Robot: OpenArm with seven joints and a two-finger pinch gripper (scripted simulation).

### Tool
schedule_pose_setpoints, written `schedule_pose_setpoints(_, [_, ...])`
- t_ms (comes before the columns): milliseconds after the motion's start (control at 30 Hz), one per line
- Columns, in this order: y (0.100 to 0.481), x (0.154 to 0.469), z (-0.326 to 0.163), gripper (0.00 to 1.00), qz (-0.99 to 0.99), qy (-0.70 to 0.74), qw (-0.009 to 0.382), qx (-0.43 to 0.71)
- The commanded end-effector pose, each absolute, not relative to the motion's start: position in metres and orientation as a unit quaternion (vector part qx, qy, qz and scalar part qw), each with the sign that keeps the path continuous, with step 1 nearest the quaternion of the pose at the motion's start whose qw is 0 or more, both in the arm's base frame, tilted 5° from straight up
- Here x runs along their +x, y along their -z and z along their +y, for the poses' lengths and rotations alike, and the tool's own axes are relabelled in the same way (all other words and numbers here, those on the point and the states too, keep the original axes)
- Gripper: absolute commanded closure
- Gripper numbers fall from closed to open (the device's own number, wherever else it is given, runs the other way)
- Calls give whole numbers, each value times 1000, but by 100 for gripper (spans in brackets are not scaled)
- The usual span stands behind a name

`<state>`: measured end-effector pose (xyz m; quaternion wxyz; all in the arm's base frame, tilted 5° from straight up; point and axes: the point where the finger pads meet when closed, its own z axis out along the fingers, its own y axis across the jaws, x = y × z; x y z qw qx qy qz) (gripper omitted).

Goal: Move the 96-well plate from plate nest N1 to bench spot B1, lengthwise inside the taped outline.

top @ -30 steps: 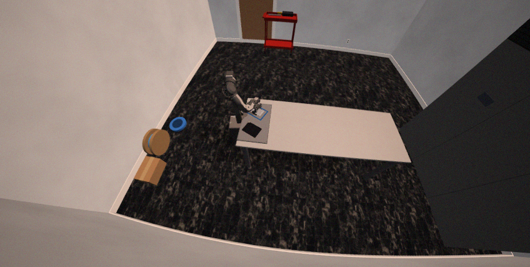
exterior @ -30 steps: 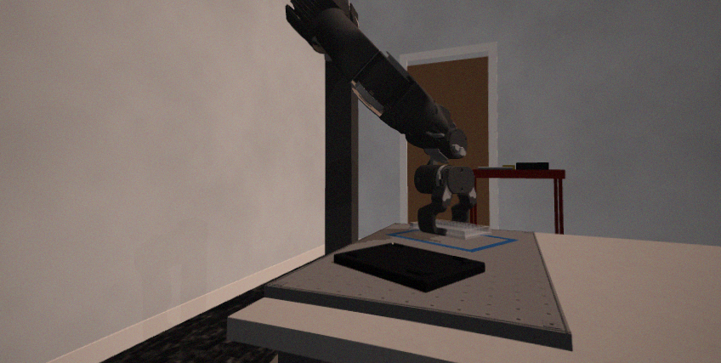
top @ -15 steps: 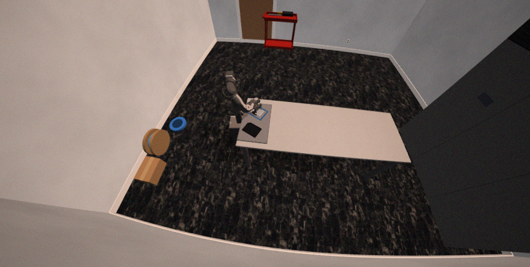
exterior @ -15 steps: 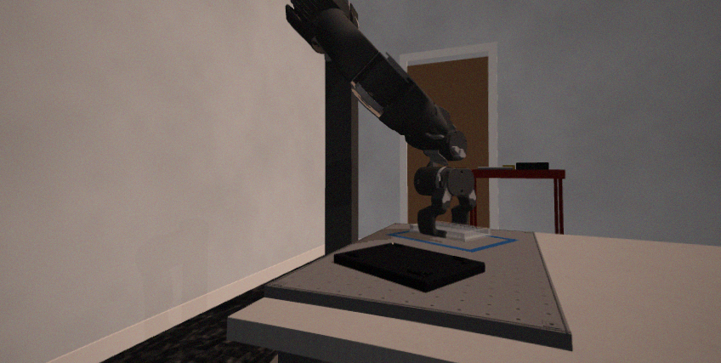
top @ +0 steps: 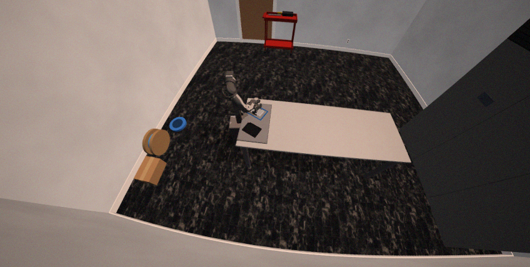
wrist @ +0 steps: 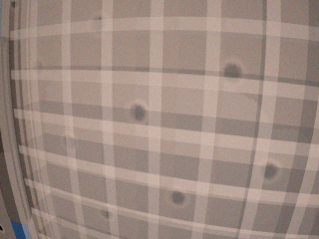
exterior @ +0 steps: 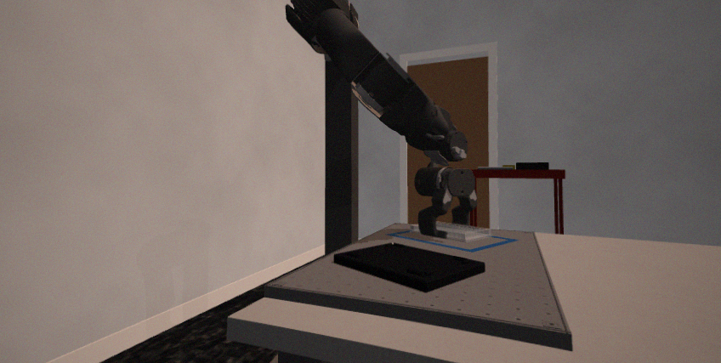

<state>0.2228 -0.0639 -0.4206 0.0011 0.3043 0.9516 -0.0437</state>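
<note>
Black plate nest (exterior: 410,264) is sitting empty on the grey deck (exterior: 511,283), nearer the exterior cam. Behind it the arm (exterior: 384,91) is slanting down from its post (exterior: 338,156), w/ the gripper (exterior: 445,222) pointing down and jaws clenching the 96-well plate (exterior: 462,230) across its width. Plate is lying low inside the blue taped outline (exterior: 498,244), long sides approx along the outline's long sides; can't tell if it's touching the deck. Wrist cam is filling w/ the plate's well grid (wrist: 166,119), blue tape at its lower left. Far right, a red cart (exterior: 520,173) is standing by the door.
</note>
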Motion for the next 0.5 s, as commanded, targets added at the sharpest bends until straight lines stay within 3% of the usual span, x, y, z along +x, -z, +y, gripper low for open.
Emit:
schedule_pose_setpoints(0, [420,225,-62,100,952,39,3,304])
schedule_pose_setpoints(467, [419,224,-63,100,952,41,2,304])
